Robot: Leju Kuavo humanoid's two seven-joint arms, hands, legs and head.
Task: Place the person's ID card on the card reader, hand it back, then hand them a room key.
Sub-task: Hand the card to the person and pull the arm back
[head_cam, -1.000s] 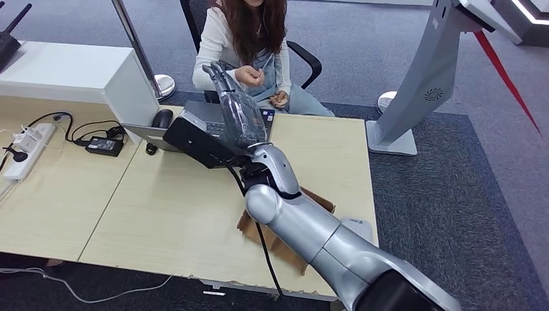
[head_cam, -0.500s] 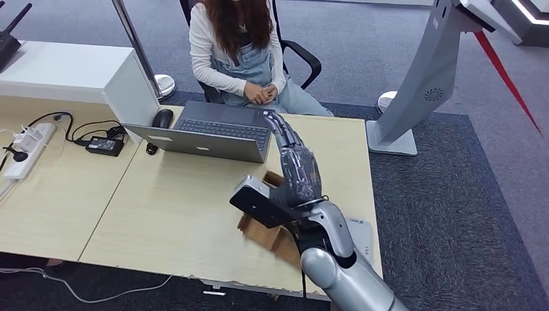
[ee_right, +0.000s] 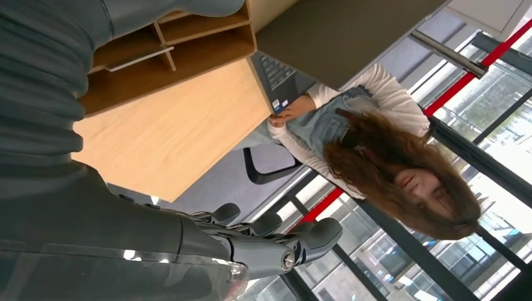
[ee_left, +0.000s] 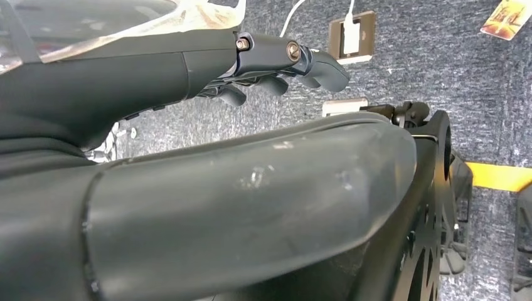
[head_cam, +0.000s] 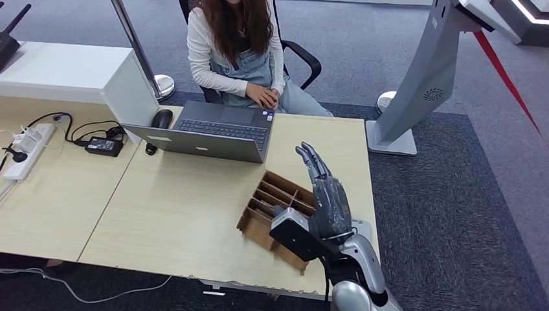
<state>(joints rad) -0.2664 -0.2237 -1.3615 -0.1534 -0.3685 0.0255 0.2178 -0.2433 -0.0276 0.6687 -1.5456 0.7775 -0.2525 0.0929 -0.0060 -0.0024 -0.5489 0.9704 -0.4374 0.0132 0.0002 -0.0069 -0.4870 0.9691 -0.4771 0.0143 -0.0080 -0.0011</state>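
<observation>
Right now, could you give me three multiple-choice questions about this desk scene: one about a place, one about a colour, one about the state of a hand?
1. Where does the brown divided wooden box stand?
A. on the pale wooden desk
B. on the carpet
C. on the white cabinet

2. What colour is the open laptop?
A. red
B. grey
C. yellow

3. How is the robot's right hand?
A. gripping a mouse
B. holding a cable
C. open, holding nothing

Answers: 1 A, the box rests on the desk; 2 B, its body is grey; 3 C, its fingers are extended with nothing in them.
</observation>
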